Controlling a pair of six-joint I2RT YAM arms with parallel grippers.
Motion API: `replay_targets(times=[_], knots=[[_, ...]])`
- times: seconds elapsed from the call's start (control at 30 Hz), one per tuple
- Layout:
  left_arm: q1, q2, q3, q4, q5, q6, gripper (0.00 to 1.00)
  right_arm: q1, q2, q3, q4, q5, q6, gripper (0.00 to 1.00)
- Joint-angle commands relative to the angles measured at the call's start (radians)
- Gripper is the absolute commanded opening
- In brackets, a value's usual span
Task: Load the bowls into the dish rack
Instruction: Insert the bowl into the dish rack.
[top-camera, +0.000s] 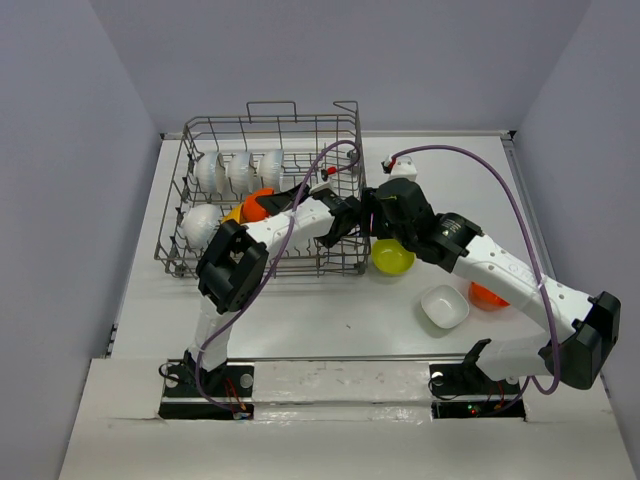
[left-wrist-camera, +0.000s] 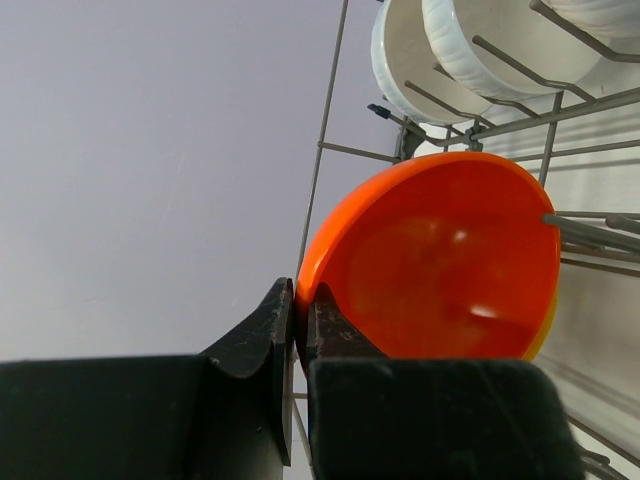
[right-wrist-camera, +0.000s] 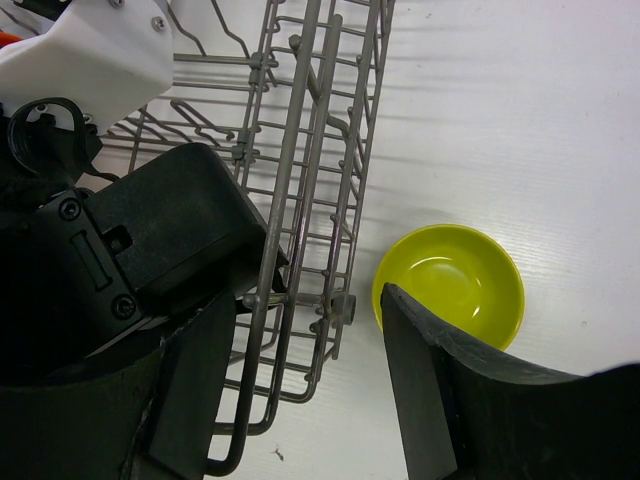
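Inside the dish rack (top-camera: 280, 120), back row: three white bowls (top-camera: 238, 170) stand on edge between the tines, side by side. A fourth white bowl (top-camera: 200, 222) sits at the left end of the next row forward. In that row, toward the middle, is an orange-yellow bowl (top-camera: 232, 213). Just beside it is a red-orange bowl (left-wrist-camera: 440, 270), on edge, hollow side facing the left wrist camera. A tine (left-wrist-camera: 590, 230) crosses its right rim.

Left gripper (left-wrist-camera: 300, 300): jaws clenched on the rim of the red-orange bowl, one finger on each face. Cannot tell whether the bowl bears on the rack floor.

Right gripper (right-wrist-camera: 305, 295): jaws spread wide, grasping nothing. It hangs over the rack's right wall, one finger above the rack wires, the other outside above the table (top-camera: 320, 310).

On the table, outside the rack:
- Lime green bowl (right-wrist-camera: 450, 285), upright, just beside the rack's front right corner, partly behind the outer finger in the right wrist view.
- Squarish white bowl (top-camera: 444, 306), upright, nearer the arm bases.
- Second red-orange bowl (top-camera: 487, 295), just right of the squarish one, half hidden under the right arm.
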Motion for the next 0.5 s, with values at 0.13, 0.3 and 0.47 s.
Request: replay_targets(times=[0.13,0.3,0.47], knots=[[-0.048,0.006,0.049,0.037,0.056,-0.064,0.09,0.005,-0.034,0.006,0.034,0.008,-0.002,0.65],[-0.057,0.011,0.046,0.037,0.068,-0.067,0.09,0.005,-0.035,0.003,0.034,0.006,-0.002,0.65],[-0.06,0.014,0.042,0.035,0.082,-0.076,0.09,0.005,-0.039,-0.002,0.034,0.006,0.0,0.66]])
